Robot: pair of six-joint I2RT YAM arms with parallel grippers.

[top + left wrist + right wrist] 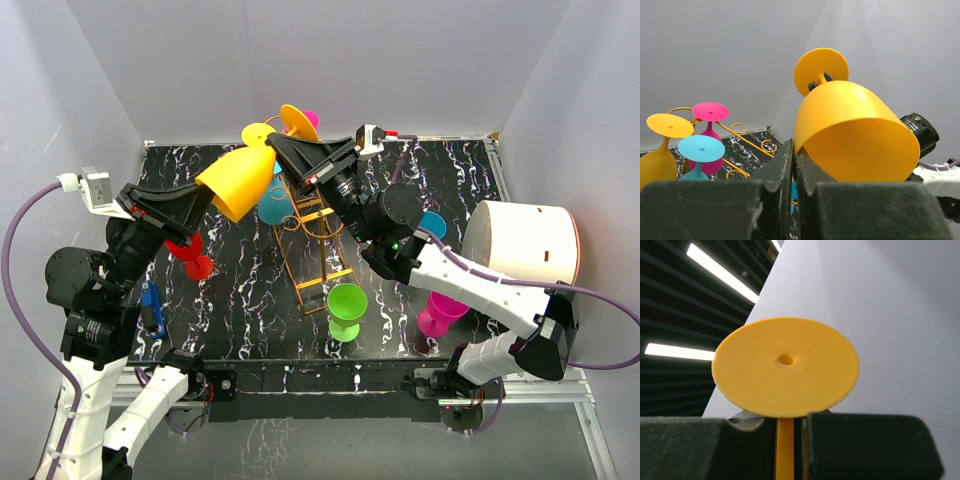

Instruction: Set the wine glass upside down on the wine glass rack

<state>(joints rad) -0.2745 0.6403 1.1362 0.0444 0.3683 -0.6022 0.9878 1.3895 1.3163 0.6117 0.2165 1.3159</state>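
Observation:
A yellow wine glass (pixel 237 178) is held in the air, tilted, its foot (pixel 258 134) toward the back. My left gripper (pixel 205 196) is shut on its rim; the left wrist view shows the bowl (pixel 850 130) with the rim pinched between my fingers (pixel 782 170). My right gripper (pixel 275 148) is shut on its stem (pixel 785 450), just under the foot (pixel 785 367). The golden wire rack (pixel 318 240) stands mid-table, right of the glass. Its scroll ends (pixel 765 146) show in the left wrist view, with yellow (pixel 669 125), pink (pixel 710 111) and cyan (pixel 700 148) glasses hanging foot-up.
A red glass (pixel 195 258) stands on the table under my left arm. A green glass (pixel 346 308) stands in front of the rack and a magenta one (pixel 440 312) under my right arm. A white cylinder (pixel 525 245) sits at the right edge.

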